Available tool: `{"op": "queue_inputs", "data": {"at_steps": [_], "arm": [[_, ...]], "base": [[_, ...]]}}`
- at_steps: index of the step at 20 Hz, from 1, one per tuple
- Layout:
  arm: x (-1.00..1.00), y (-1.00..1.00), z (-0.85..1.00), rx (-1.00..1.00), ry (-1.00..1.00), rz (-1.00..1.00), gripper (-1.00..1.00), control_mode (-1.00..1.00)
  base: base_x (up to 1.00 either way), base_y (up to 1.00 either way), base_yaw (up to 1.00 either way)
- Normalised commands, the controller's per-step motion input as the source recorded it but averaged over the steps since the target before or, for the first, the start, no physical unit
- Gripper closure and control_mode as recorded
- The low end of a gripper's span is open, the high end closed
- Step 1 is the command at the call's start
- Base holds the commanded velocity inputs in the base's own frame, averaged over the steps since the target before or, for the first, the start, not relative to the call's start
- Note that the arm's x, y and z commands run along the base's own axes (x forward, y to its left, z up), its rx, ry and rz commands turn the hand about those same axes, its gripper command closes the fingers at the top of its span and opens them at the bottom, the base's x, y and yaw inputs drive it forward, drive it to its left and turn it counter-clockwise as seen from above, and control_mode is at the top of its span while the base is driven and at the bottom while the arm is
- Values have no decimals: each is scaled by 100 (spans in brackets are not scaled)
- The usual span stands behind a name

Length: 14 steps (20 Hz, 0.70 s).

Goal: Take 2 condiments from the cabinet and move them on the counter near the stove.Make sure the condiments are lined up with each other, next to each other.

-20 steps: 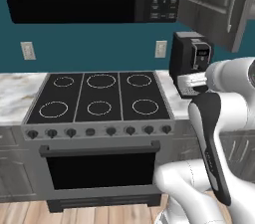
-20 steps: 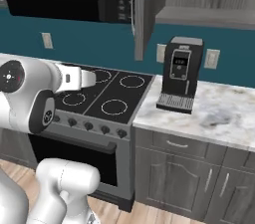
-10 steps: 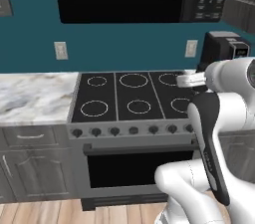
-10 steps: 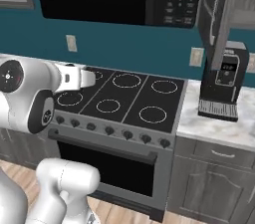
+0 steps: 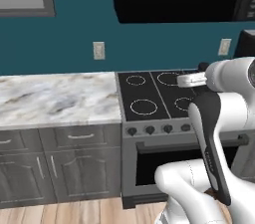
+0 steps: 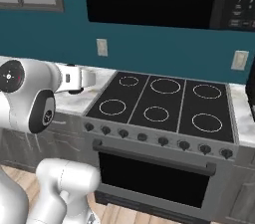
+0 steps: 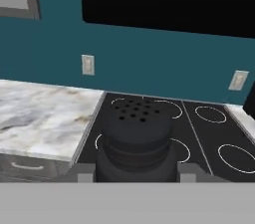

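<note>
Even, soft rendered light with no clear source; shadows are faint, the marble table is bright and glare-free, edges slightly soft, no distortion.

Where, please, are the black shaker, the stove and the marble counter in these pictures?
black shaker [image 7: 134, 128]: hand view, on its ribbed side below the holed top.
stove [image 6: 157, 113]: right base view, on the black glass between the burner rings.
marble counter [image 5: 55, 98]: left base view, on the bare top left of the stove.

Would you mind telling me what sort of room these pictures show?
Almost certainly a home kitchen: a black glass stove with ring burners, a marble counter over grey drawers.
</note>
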Motion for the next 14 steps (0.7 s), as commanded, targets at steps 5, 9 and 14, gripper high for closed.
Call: {"op": "queue_inputs", "data": {"at_steps": [5,9,14], "arm": [[0,0,0,0,0,0,100,100],[0,0,0,0,0,0,100,100],[0,0,0,0,0,0,100,100]], "base": [[0,98,-5],[3,80,0],[27,75,0]]}}
